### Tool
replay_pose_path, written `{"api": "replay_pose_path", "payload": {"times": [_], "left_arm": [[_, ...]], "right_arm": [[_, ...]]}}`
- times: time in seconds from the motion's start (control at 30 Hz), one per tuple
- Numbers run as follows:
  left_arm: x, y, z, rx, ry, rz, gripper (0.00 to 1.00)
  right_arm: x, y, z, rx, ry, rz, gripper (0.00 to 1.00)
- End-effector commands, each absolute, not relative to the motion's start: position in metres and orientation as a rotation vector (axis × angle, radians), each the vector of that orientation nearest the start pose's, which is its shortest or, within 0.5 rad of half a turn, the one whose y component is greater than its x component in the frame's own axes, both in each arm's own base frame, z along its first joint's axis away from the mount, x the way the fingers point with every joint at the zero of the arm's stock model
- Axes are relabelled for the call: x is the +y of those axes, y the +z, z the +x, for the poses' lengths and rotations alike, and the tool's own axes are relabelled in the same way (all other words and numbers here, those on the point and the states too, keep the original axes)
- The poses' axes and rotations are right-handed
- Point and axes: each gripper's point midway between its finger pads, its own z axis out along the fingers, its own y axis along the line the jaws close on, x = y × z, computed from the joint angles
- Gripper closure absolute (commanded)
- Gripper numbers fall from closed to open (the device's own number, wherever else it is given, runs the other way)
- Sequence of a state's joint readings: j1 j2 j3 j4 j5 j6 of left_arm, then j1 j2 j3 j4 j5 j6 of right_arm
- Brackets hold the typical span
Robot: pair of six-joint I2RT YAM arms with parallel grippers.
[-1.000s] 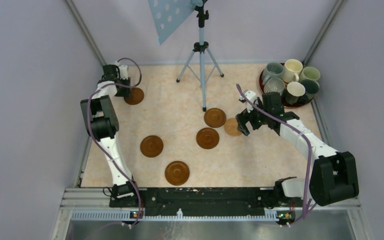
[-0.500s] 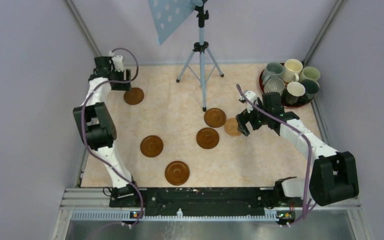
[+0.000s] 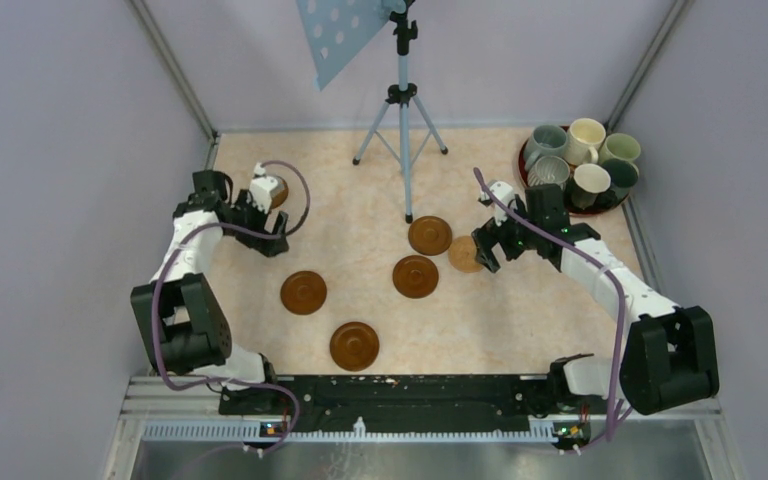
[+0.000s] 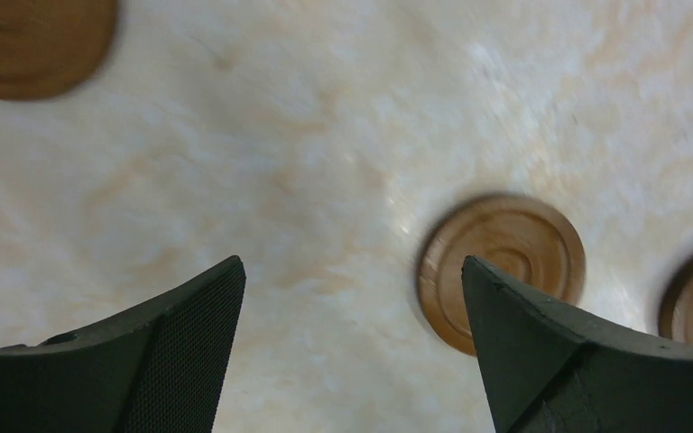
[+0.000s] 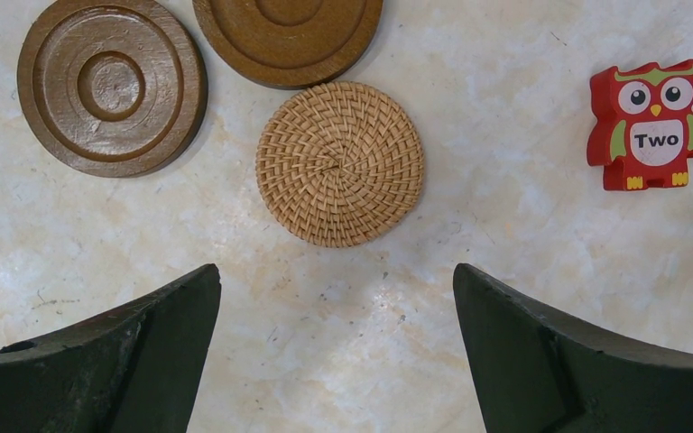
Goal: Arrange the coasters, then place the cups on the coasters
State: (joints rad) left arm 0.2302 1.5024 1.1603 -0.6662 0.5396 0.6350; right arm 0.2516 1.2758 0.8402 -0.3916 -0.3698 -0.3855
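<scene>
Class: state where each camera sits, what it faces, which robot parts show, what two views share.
Top external: high behind bases, facing down at table; left arm, right arm.
Left wrist: facing down at wooden coasters; open left fingers.
Right wrist: straight down at woven coaster; open right fingers.
Shared: woven coaster, top and right wrist.

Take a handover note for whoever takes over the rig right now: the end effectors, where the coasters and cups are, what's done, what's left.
Left end effector: open, empty, above bare table.
Right end effector: open, empty, hovering over the woven coaster, which lies beside two wooden coasters.
Coasters: six in all, one far left, two front-left, three clustered mid-table.
Cups: all six on the red tray in the far right corner.
Done: no cup is on a coaster yet.
Left: finish spacing out the coasters, especially the cluster, then move all six cups.
</scene>
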Motion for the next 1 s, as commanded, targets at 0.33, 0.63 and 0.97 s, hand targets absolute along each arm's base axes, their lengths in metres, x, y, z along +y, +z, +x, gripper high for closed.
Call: {"api": "replay_pose_path", "payload": {"times": [0.33,0.63,0.97], "left_arm": [[-0.007,0.084,0.281,2.326,-0.356,0.945,0.11],[-0.015,0.055,0.276,2.391,-0.234,1.015,0.15],[-0.038,0.030,0.276,2.407,-0.133,1.134,0.27]], "right_arm": [[0.136,0.143,0.315,2.082,0.380,-0.907,0.02],[0.134,0.143,0.316,2.086,0.370,-0.901,0.02],[0.133,0.144,0.316,2.082,0.363,-0.899,0.02]]}}
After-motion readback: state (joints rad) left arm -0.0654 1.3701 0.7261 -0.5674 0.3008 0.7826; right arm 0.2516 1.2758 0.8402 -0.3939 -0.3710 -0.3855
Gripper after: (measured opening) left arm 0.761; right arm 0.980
